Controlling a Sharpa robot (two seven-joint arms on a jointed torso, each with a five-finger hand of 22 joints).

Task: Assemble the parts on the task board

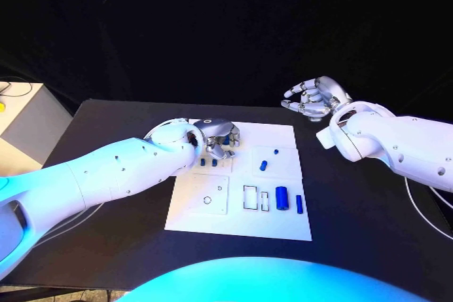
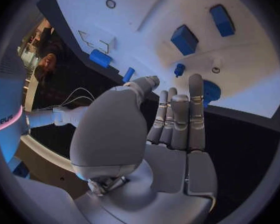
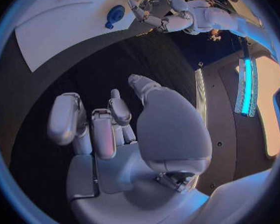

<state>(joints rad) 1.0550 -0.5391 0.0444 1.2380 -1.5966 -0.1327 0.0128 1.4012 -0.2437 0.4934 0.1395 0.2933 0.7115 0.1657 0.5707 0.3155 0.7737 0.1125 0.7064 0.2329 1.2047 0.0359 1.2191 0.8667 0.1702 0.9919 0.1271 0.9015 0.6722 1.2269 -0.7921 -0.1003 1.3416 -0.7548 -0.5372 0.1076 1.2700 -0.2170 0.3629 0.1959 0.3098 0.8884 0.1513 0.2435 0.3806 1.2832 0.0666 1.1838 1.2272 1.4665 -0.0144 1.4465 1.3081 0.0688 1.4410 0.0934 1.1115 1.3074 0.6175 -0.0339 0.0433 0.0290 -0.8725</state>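
The white task board point(image 1: 236, 220) lies flat mid-counter before me. Near its right edge a fat blue cylinder point(image 1: 281, 198) and a slim blue bar point(image 1: 299, 204) lie side by side; farther off, a small blue peg point(image 1: 264, 164) lies near another small blue piece.

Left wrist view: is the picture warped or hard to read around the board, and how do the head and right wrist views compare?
Left wrist view: fisheye bends the task board edges, but the blue parts look crisp past the left hand. Head view: straight lines, board evenly lit against a very dark background. Right wrist view: the same bending, board pushed to the rim, a bright glowing strip beyond the right hand.
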